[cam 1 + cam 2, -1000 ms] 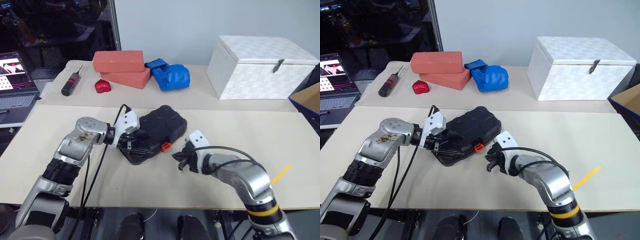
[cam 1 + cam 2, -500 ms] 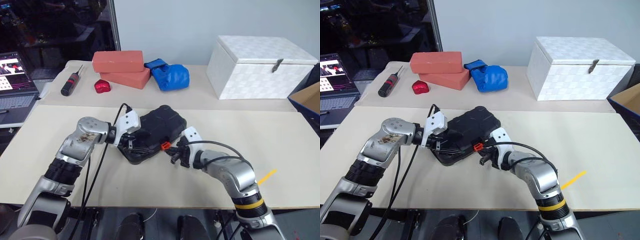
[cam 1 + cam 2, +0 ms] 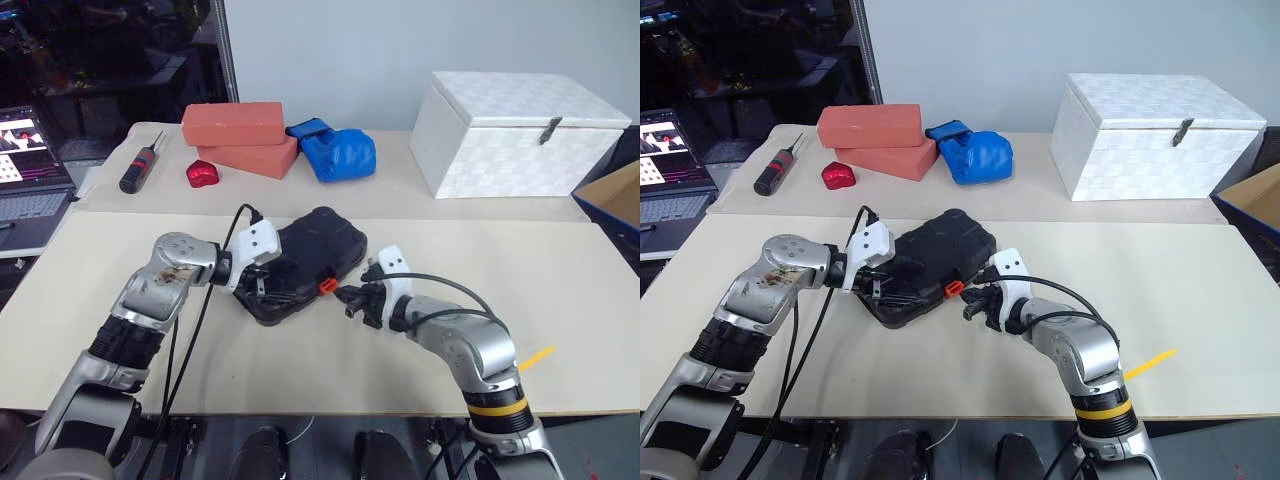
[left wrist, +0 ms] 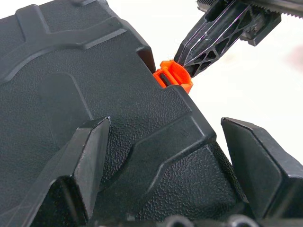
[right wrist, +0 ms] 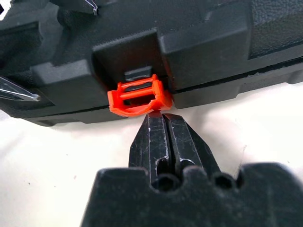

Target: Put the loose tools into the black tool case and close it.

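orange latch (image 5: 138,96) touched by shut r gripper (image 5: 162,124); case (image 3: 305,262) closed

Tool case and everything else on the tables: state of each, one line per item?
Black tool case: lid down.
Orange latch: sticking out, not seen snapped flat.
Right gripper: shut, tips at the latch.
Left gripper: open, fingers astride the case corner.
White box: closed, clasp down.
Laptop: open, screen on.
Dark screwdriver: lying on the far table.

Nothing here is showing any writing I can read: no label, brand, number or sign on anything; the laptop screen (image 3: 22,140) is glowing, but illegibly.
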{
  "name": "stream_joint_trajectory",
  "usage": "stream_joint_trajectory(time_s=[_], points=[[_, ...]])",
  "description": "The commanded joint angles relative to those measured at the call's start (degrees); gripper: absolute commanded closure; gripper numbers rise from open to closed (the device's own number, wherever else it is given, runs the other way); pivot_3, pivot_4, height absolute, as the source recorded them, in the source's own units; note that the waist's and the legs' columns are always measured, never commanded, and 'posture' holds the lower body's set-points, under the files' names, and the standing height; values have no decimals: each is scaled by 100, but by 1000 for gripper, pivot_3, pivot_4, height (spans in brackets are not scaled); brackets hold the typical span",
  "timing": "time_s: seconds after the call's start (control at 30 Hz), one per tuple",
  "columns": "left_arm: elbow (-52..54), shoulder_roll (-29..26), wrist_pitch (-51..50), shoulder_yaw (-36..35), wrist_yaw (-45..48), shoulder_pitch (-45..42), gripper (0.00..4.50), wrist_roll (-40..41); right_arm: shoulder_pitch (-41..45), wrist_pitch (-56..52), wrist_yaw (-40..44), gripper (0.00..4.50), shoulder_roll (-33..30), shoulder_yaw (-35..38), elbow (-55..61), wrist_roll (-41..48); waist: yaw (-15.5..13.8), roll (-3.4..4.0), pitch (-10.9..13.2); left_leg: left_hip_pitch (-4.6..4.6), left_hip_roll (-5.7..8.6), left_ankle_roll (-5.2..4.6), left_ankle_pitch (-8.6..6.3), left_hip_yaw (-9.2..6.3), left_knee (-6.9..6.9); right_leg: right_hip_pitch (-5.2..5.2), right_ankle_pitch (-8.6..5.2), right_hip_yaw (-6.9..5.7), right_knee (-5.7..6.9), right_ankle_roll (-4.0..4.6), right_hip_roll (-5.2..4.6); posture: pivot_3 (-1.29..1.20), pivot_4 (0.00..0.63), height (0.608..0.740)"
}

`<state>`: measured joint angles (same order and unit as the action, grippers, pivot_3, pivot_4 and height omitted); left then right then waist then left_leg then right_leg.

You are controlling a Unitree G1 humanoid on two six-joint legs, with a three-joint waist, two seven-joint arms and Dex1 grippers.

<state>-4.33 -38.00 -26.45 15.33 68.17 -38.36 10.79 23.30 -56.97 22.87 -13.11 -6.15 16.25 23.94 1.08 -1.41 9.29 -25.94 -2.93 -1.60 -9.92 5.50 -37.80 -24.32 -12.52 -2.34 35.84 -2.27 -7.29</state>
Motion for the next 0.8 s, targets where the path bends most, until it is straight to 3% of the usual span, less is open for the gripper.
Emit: stream_joint_trajectory(time_s=[0.03,0.63,0.8], points=[[-214,44,-268,431,59,307,488,-241,390,128,40,4463,256,224,348,330,5,0,0,0,-1,0,0,0,0,-2,0,0,0,0,0,0,150,740],[121,3,-502,429,62,561,488,-309,580,262,87,4463,637,31,-69,232,-42,4,-6,59,12,-1,2,9,78,7,-8,1,-19,26,-14,0,150,740],[182,5,-526,358,25,653,488,-281,403,221,157,4463,408,380,515,508,-46,4,-7,56,13,-19,11,8,81,12,2,0,-19,9,-13,0,150,740]])
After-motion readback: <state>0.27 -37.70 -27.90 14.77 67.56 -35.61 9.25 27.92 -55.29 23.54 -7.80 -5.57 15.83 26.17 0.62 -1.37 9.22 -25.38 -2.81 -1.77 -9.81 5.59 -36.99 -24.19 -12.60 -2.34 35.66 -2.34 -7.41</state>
